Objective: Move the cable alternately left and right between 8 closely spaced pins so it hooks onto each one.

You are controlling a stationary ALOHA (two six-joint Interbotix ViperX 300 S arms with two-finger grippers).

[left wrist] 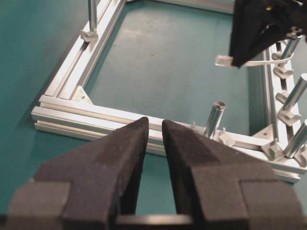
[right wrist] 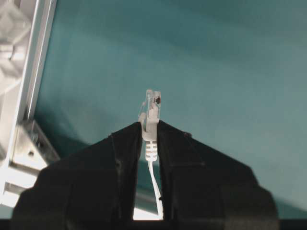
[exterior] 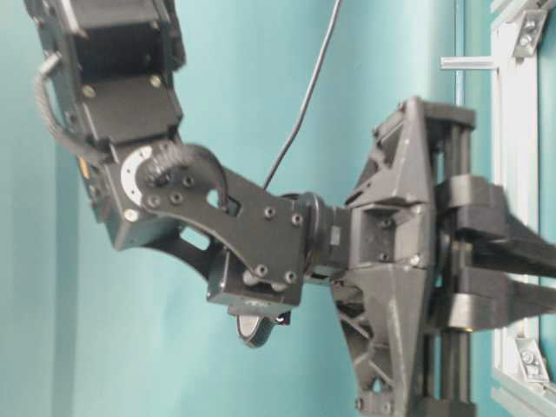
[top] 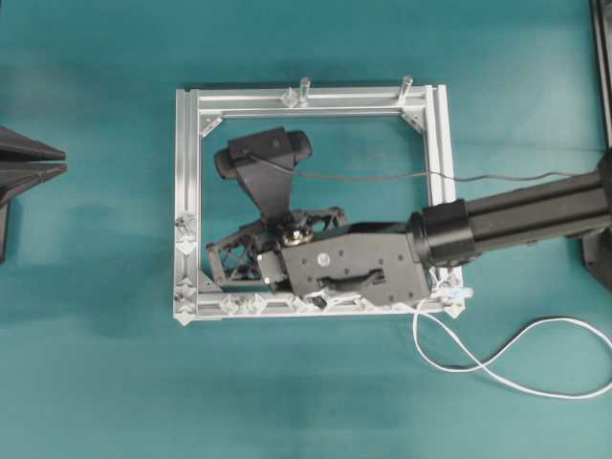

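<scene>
In the overhead view, a rectangular aluminium frame (top: 311, 201) is seen lying on the teal table (top: 96, 382). The right arm (top: 516, 215) is stretched across it from the right, and the right gripper (top: 215, 268) is lowered inside the frame near its left rail. The cable (top: 507, 359) is laid in loose loops on the table beyond the frame's lower right corner and is led up to that corner. Several pins (top: 244, 304) are set along the bottom rail and the lower left rail; some are covered by the arm. Two slim cylinders (top: 305, 89) are stood on the top rail. The left gripper (top: 29, 172) is parked at the left edge, well apart from the frame.

In the table-level view, the frame is filled mostly by the right arm, and the cable cannot be made out.

In the left wrist view, the left gripper's fingers (left wrist: 120, 163) are shown with a plain gap between them and nothing inside it. Beyond them, the right gripper is seen holding a white piece, probably the cable's end, near a row of pins.

In the right wrist view, the cable's plug (right wrist: 151, 112) is pinched between the two narrow-set fingers (right wrist: 124, 158), its tip projecting above them over the table.
</scene>
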